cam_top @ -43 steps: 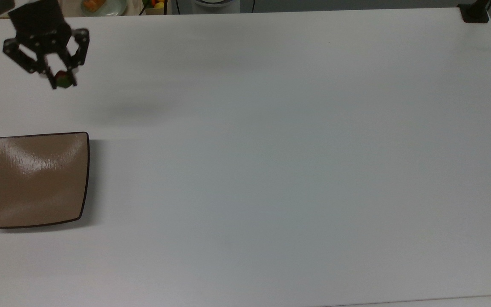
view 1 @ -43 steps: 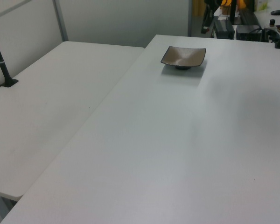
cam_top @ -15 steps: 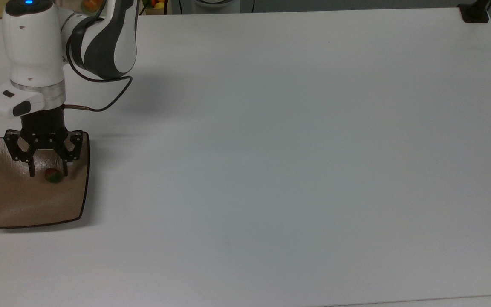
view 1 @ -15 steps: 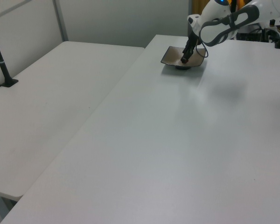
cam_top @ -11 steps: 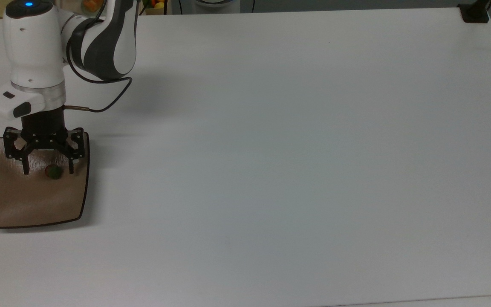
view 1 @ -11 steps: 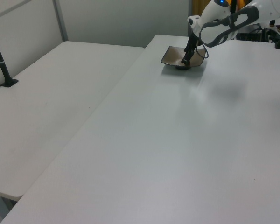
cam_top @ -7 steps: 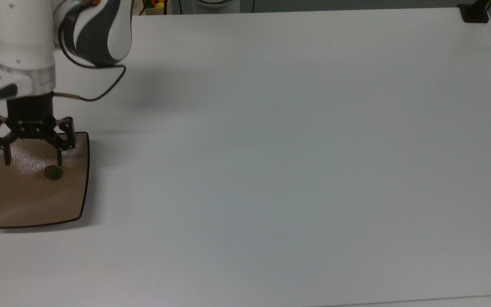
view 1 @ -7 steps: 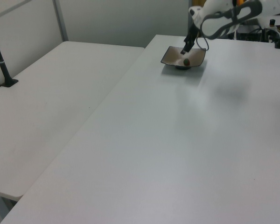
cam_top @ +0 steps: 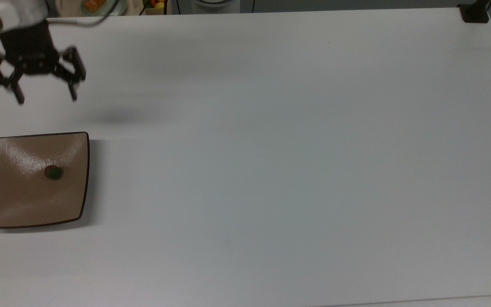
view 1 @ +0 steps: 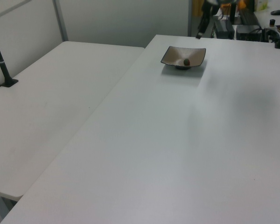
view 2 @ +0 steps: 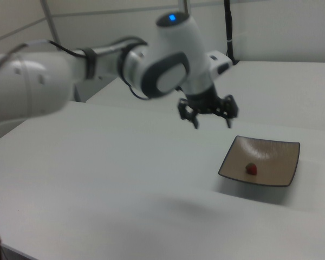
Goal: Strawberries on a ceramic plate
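A tiny red strawberry (cam_top: 53, 172) with a green cap lies loose near the middle of the square tan-brown ceramic plate (cam_top: 15, 204), at the top view's left. The same strawberry (view 2: 251, 169) and plate (view 2: 276, 168) show in the right view, and again, strawberry (view 1: 186, 61) on plate (view 1: 172, 57), in the left view. My gripper (cam_top: 46, 100) hangs open and empty in the air, well clear of the plate toward the top view's upper left. In the right view the gripper (view 2: 212, 123) is above and left of the plate.
The white table (cam_top: 271, 149) stretches wide to the top view's right. A pale round dish (cam_top: 96, 5) with orange food sits beyond the far edge. A black mount (cam_top: 475, 13) stands at the far right corner. A second white table (view 1: 51, 93) adjoins in the left view.
The gripper carried the strawberry down to the plate, opened and let it go there. It has since risen and pulled back toward the top view's upper left, empty.
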